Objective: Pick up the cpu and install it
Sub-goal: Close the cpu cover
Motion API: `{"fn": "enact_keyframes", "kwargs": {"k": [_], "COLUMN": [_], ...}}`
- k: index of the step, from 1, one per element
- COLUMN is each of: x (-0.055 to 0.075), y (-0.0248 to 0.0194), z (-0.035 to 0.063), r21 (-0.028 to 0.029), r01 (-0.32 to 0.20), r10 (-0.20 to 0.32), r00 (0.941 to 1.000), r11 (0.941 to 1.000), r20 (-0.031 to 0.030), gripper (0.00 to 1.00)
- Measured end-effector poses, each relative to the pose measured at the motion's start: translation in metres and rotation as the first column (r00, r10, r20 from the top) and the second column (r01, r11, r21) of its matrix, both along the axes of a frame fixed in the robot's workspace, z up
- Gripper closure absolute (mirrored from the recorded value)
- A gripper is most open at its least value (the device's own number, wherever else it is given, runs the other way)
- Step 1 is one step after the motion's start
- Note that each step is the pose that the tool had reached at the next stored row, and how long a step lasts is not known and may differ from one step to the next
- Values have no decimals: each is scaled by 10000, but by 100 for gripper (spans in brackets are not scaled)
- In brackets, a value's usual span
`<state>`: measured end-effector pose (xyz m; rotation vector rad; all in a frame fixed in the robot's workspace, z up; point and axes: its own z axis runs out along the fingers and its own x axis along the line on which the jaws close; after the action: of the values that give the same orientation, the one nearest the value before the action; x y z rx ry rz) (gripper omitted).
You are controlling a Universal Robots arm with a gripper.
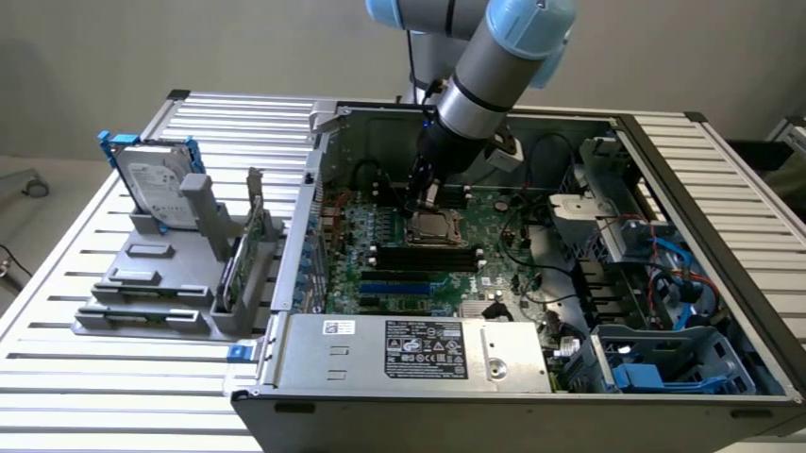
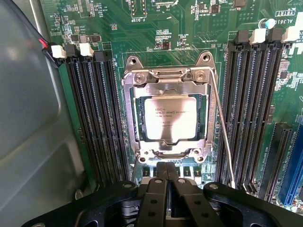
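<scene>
Jaws pressed together, gripping nothing; gripper (image 2: 167,171) (image 1: 426,200) hangs just beside the socket (image 2: 135,142) edge, clear of the cpu (image 2: 169,118) (image 1: 437,226). The cpu lies flat in the socket, metal top up, edges square to the frame; it is square, so no long axis. Memory slots (image 2: 92,118) flank the socket. Cpu print is only partly readable. Board silkscreen past the socket reads "F DISP" and "AL361".

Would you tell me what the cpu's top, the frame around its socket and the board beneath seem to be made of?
The cpu: dull silver-grey metal top, matte, with printed lettering. The socket frame: brighter bare metal, probably steel, glinting at edges and screws. The motherboard: green lacquered circuit board, likely fibreglass laminate, with fine traces and white print.
</scene>
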<state>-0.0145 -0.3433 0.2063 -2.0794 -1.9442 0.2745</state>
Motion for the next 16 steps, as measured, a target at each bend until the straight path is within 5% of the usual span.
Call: {"fn": "enact_keyframes", "kwargs": {"k": [11,16], "x": [-6,-34], "y": [-5,-54], "z": [17,50], "r21": [4,8], "r01": [3,11], "r10": [-3,-11], "r00": [10000,10000], "r11": [10000,10000], "r20": [-1,0], "gripper": [89,89]}}
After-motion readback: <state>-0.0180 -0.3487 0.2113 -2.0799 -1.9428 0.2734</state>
